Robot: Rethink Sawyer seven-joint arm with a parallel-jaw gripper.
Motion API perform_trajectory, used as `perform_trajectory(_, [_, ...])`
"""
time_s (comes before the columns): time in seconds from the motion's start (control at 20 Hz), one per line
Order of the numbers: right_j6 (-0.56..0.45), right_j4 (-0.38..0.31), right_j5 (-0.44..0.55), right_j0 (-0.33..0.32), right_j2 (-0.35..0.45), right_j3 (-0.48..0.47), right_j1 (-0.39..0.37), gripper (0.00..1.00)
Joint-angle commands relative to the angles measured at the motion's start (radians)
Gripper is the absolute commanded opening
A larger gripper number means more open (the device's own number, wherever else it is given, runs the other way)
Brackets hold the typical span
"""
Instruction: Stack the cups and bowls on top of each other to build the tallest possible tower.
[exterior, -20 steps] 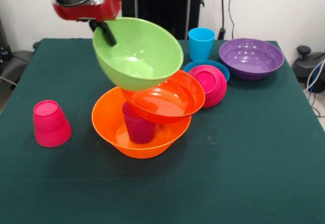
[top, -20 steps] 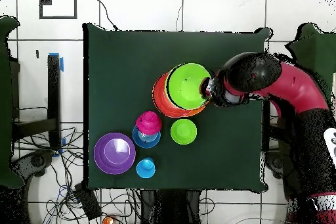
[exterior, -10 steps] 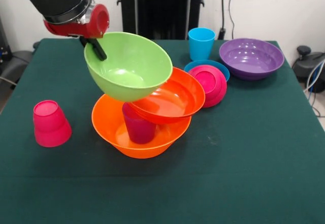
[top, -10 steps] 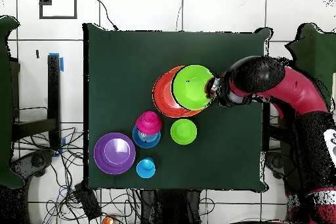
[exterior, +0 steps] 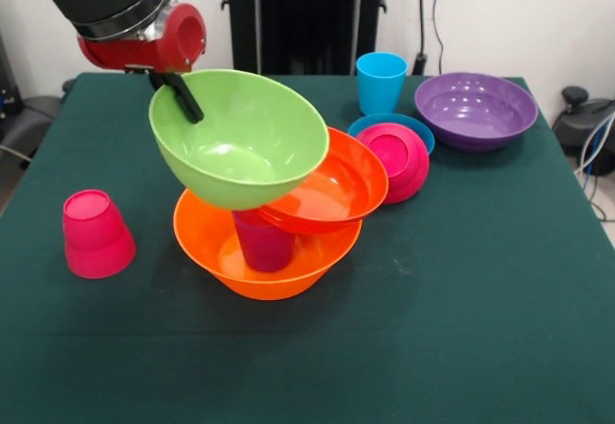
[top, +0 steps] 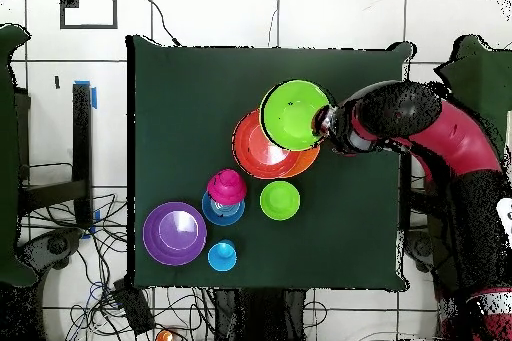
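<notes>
Tower (exterior: 274, 222) sits mid-desk: big orange bowl (exterior: 216, 246) as base, purple-magenta cup (exterior: 264, 241) standing inside it, red-orange bowl (exterior: 336, 188) resting tilted on the cup. Large lime bowl (exterior: 240, 136) is up in the air above/left of that, tilted, w/ the gripper (exterior: 178, 92) at its left rim; one dark finger lies inside the wall, so fingers look closed on the rim. Lime bowl's underside appears to touch or nearly touch the red-orange bowl; can't tell which.

Elsewhere on the desk (exterior: 461, 299):
- red-pink cup (exterior: 93, 234) upside down, front view's left, well apart from tower
- sky blue cup (exterior: 381, 82) upright near far edge
- purple bowl (exterior: 476, 109) beside it
- pink-red small bowl (exterior: 396, 160) tipped on the blue small bowl (exterior: 423, 136)
- small lime bowl (top: 280, 200) only clear in overhead view

Risks, my read:
- Red-orange bowl is perched on one cup, already leaning; a nudge from the lime bowl could slide it off or tip the cup.
- Rim-only pinch on a tilted bowl = could rotate or slip.
- Releasing off-centre would likely topple the stack.
</notes>
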Motion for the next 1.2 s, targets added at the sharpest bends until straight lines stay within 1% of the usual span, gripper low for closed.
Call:
perform_trajectory(0.05, [0.066, 0.037, -0.021, 0.051, 0.021, 0.039, -0.03, 0.0])
perform_trajectory(0.4, [0.074, 0.045, -0.02, 0.058, 0.006, 0.041, -0.046, 0.0])
perform_trajectory(0.45, [0.099, 0.05, -0.066, 0.064, 0.002, 0.038, -0.057, 0.0])
perform_trajectory(0.5, [0.102, 0.057, -0.071, 0.066, 0.003, 0.051, -0.074, 0.0])
perform_trajectory(0.65, [0.089, 0.112, -0.029, 0.054, 0.016, 0.163, -0.179, 0.0])
perform_trajectory(0.7, [0.087, 0.118, -0.03, 0.053, 0.016, 0.175, -0.188, 0.0])
perform_trajectory(0.9, [0.077, 0.129, -0.061, 0.062, 0.017, 0.2, -0.181, 0.0])
perform_trajectory(1.05, [0.073, 0.117, -0.071, 0.074, 0.012, 0.19, -0.145, 0.0])
perform_trajectory(1.2, [0.049, 0.111, -0.076, 0.075, 0.016, 0.207, -0.123, 0.0])
